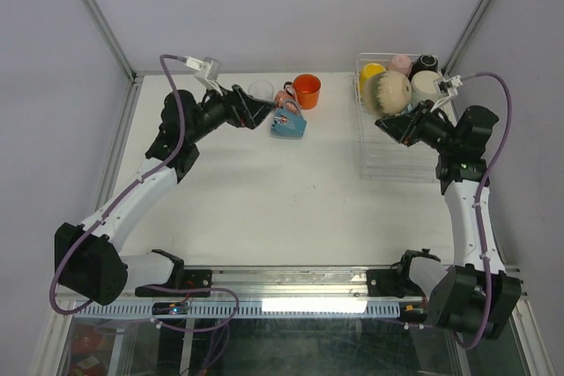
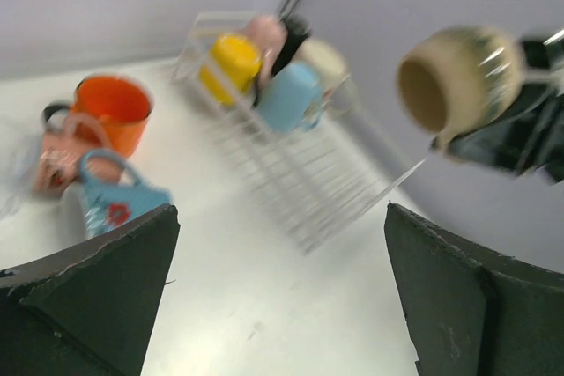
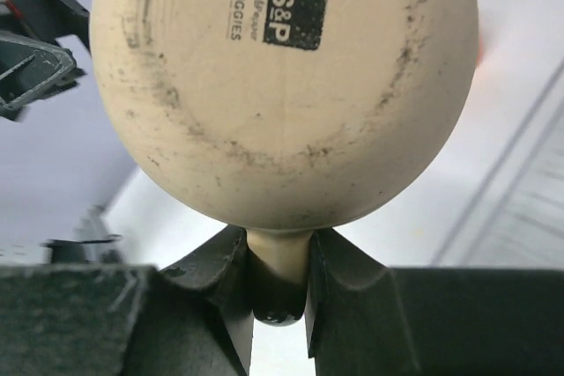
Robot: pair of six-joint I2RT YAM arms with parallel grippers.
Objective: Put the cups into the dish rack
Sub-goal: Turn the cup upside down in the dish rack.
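The right gripper (image 1: 396,121) (image 3: 280,281) pinches the handle of a beige mug (image 1: 388,92) (image 2: 454,81) (image 3: 282,85), one finger pressed against each side of the handle. The mug hangs in the air on its side over the far left part of the rack (image 1: 398,163) (image 2: 308,195). Its scuffed bottom, printed "S&P MUGGIES", faces the right wrist camera, and its mouth faces the left arm.

Below and behind it, at the rack's far end, stand a yellow mug (image 1: 370,70) (image 2: 231,63), a pink mug (image 1: 401,63) (image 2: 267,37), a black mug (image 1: 427,62) and a cream mug (image 1: 426,85) (image 2: 324,59). The left wrist view also shows a blue mug (image 2: 289,96) among them. The near part of the rack holds nothing.

The left gripper (image 1: 264,112) (image 2: 282,213) is spread wide and holds nothing. It is at the far left of the table (image 1: 264,209), just beside a cluster of cups. In the cluster are an upright orange mug (image 1: 307,91) (image 2: 113,110), a patterned pink cup (image 1: 287,99) (image 2: 60,154), a light blue cup (image 1: 288,124) (image 2: 116,204) lying on its side with its handle up, and a glass (image 1: 260,89). The glass is just beyond the fingertips.
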